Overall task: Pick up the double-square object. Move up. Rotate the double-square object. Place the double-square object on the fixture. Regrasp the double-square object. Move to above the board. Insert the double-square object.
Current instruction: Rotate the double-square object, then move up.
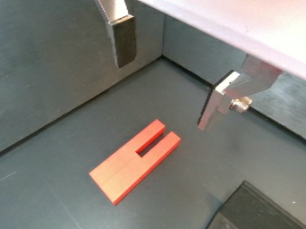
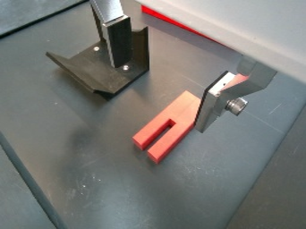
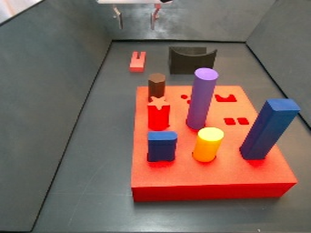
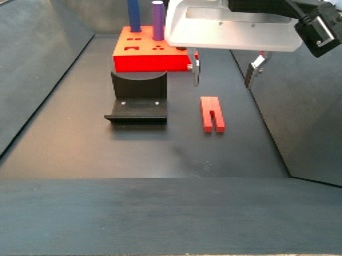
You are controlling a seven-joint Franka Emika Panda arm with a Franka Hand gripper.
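The red double-square object (image 1: 134,161) is lying flat on the dark floor, its slot open at one end, untouched, below the open gripper (image 1: 167,76).

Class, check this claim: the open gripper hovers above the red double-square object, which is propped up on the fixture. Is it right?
Not quite. The gripper is open above the double-square object, but a wrist view shows that piece lying flat on the floor beside the fixture, not propped on it. A side view shows the gap between them too.
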